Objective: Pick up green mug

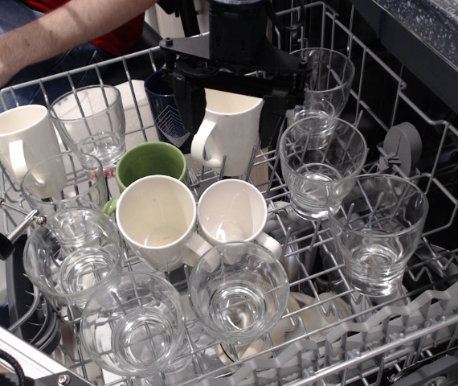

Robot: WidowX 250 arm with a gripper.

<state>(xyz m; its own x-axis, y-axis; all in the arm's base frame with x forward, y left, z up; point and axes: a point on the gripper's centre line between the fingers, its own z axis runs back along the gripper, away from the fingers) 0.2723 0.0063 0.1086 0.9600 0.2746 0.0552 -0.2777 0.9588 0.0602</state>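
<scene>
The green mug lies tilted in the dishwasher rack, left of centre, with its green inside facing me. A cream-white mug in front hides its lower part. My black gripper hangs over the back middle of the rack, up and to the right of the green mug. Its jaws stand wide apart, one on each side of a tall white mug. I cannot tell whether they touch that mug. The gripper holds nothing lifted.
A dark navy mug sits behind the green mug. More white mugs and several clear glasses crowd the rack. A person's arm is at the top left.
</scene>
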